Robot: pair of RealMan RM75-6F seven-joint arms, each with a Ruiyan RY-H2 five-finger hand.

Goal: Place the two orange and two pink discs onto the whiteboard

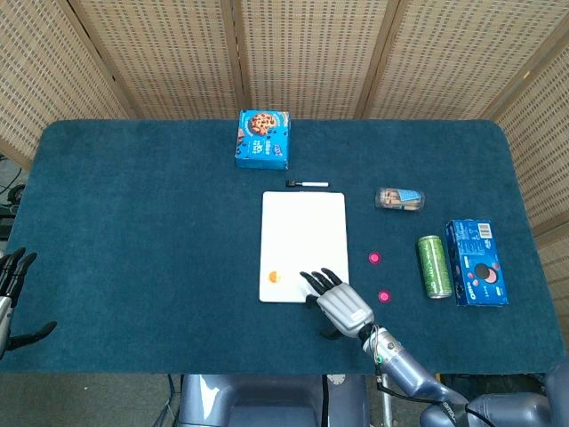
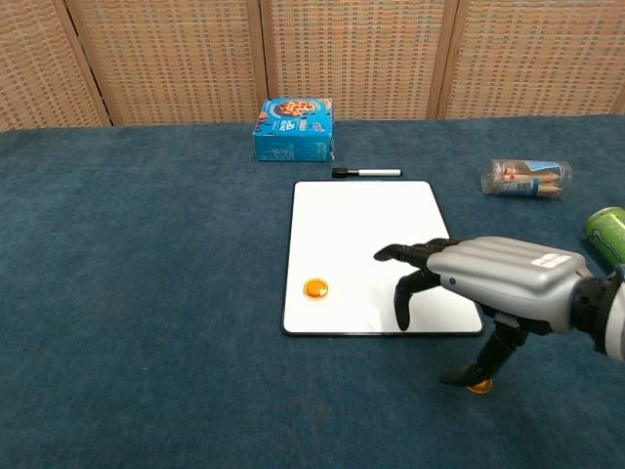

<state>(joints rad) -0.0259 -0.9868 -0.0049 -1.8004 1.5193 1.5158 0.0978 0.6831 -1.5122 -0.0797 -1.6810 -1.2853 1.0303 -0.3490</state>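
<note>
A white whiteboard (image 1: pixel 303 231) (image 2: pixel 361 234) lies mid-table. One orange disc (image 1: pixel 274 277) (image 2: pixel 314 288) sits on its near left corner. The second orange disc (image 2: pixel 478 388) lies on the cloth off the board's near right corner, mostly covered by my right thumb, whose tip comes down at it. My right hand (image 1: pixel 338 302) (image 2: pixel 488 288) hovers over that corner, fingers spread and drooping, holding nothing. Two pink discs (image 1: pixel 374 258) (image 1: pixel 384 296) lie on the cloth right of the board, hidden in the chest view. My left hand (image 1: pixel 11 285) hangs off the table's left edge, fingers apart.
A black marker (image 1: pixel 307 184) (image 2: pixel 366 173) lies beyond the board, with a blue cookie box (image 1: pixel 263 139) (image 2: pixel 296 128) behind it. On the right are a clear tube (image 1: pixel 399 198) (image 2: pixel 527 179), a green can (image 1: pixel 433 266) (image 2: pixel 607 230) and a blue box (image 1: pixel 477 262).
</note>
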